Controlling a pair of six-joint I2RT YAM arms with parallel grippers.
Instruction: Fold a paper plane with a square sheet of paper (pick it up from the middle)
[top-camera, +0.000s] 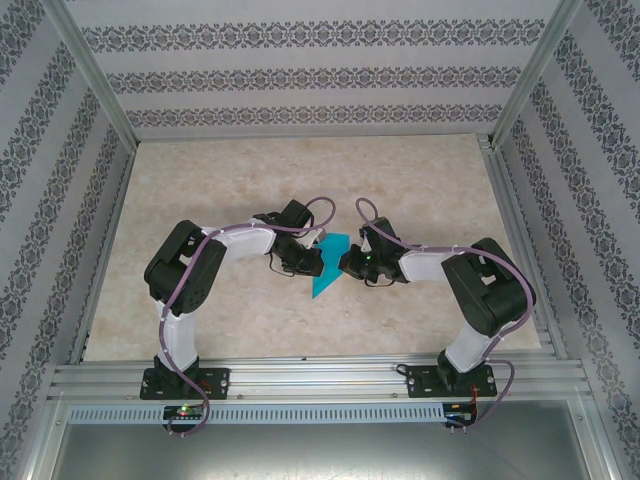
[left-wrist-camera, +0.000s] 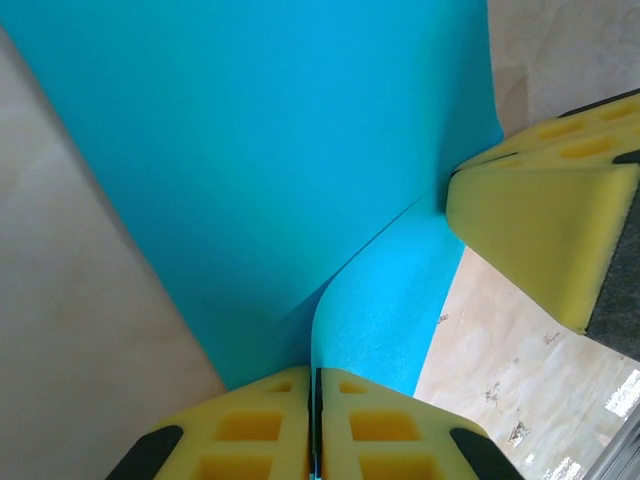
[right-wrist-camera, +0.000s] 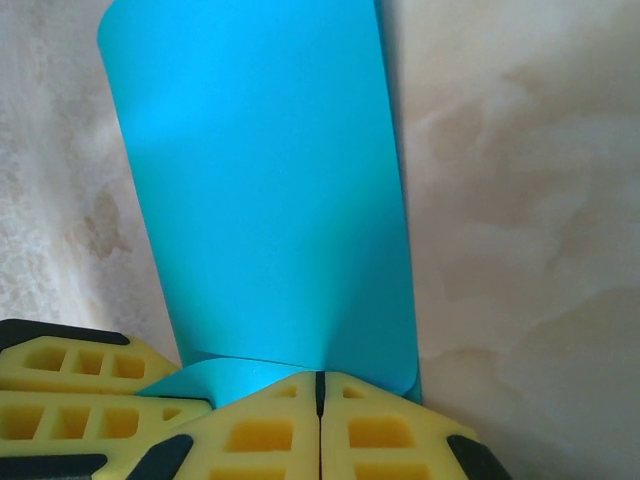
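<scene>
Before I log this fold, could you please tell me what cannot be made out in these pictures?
- Top view: paper too small, partly under both sets of jaws; folds unreadable.
- Left wrist view: paper's top cut off by the frame; its pinched edge hidden inside the left jaws.
- Right wrist view: paper's near edge hidden inside the right jaws; underside unseen.

from above, the left gripper (top-camera: 302, 260) and right gripper (top-camera: 349, 264) cover both sides of the paper (top-camera: 326, 274); their jaws are too small to make out. in the left wrist view the paper runs off the top edge; in the right wrist view pads (right-wrist-camera: 260, 435) hide its near edge.
</scene>
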